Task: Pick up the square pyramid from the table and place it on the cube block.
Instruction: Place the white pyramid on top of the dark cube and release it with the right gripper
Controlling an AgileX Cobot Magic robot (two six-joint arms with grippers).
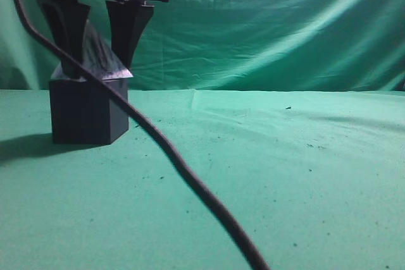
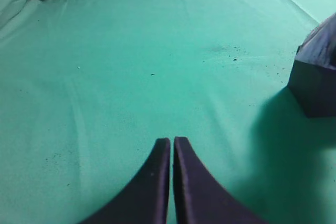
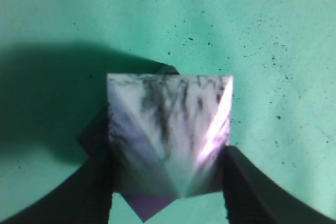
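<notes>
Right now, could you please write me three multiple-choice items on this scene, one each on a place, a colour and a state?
1. Where is the square pyramid?
A. On top of the cube block
B. On the cloth beside the cube
C. Under the cube

2. What colour is the table cloth?
A. Red
B. Green
C. White

3. How does the left gripper stand?
A. Wide open over the cube
C. Clamped on the pyramid
B. Shut and empty over bare cloth

Answers:
1 A: the exterior view shows the pyramid's base on the cube's top face, between the fingers of the right gripper.
2 B: every view shows green cloth.
3 B: the left wrist view shows its fingertips pressed together with nothing between them, the cube off to one side.
</notes>
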